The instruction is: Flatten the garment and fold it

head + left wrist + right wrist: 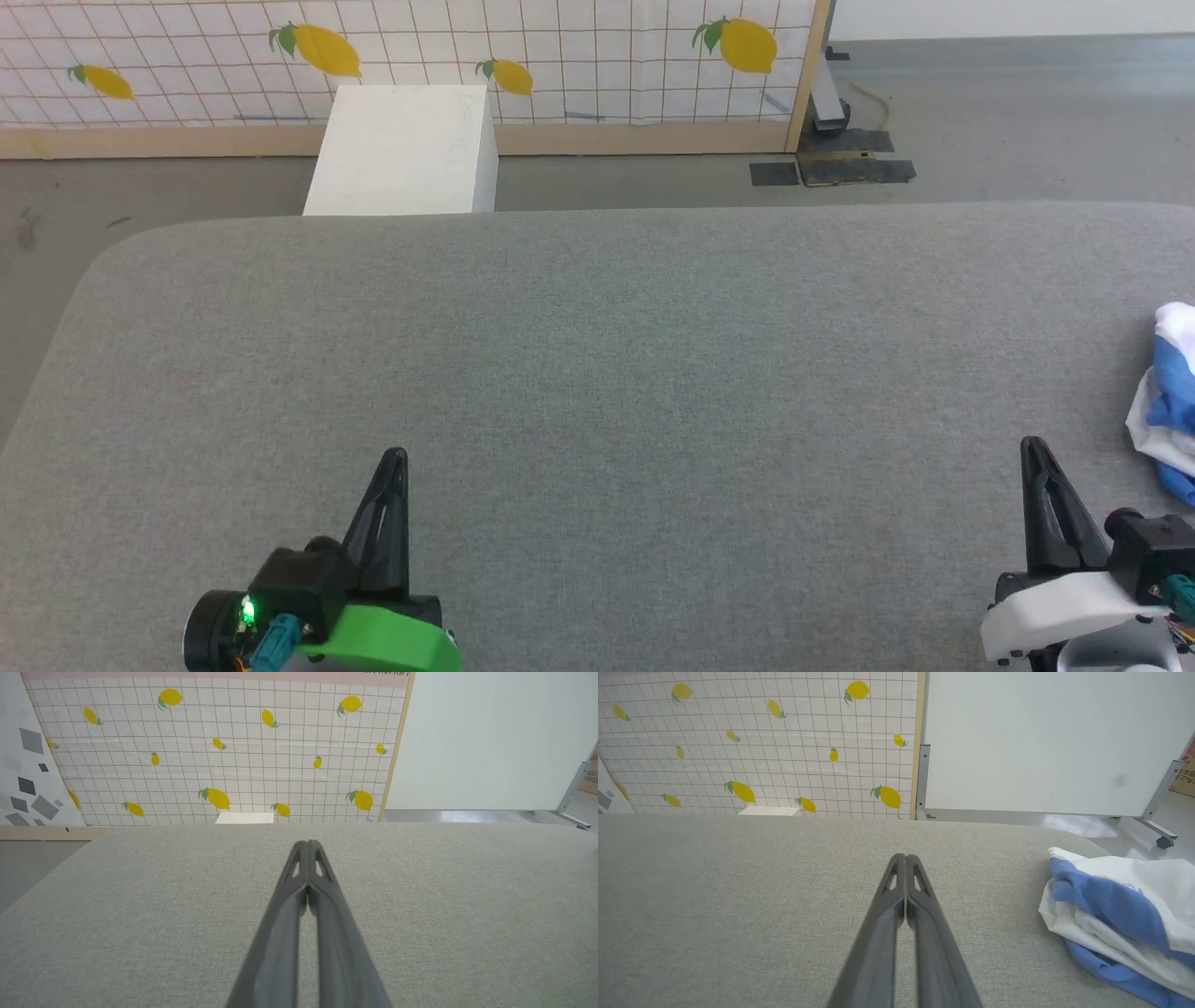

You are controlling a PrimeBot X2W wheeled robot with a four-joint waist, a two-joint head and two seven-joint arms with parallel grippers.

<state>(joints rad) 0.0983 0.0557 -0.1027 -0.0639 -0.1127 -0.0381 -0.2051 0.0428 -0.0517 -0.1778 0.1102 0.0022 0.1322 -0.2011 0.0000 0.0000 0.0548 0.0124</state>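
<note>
The garment [1169,392] is a crumpled heap of white and blue cloth at the right edge of the grey table, partly cut off by the head view's border. It lies to the right of my right gripper [905,857] in the right wrist view, where the garment [1120,914] bunches up near the table's corner. My right gripper [1030,444] is shut and empty, a short way left of the heap and apart from it. Well above the bare cloth at the near left, my left gripper [396,455] is shut with nothing in it, its fingertips pressed together [307,843].
The grey fabric table [597,373] stretches wide between both arms. A white box [401,149] stands on the floor beyond the far edge, against a lemon-patterned panel [560,56]. A white board on wheels [1055,742] stands past the table's right end.
</note>
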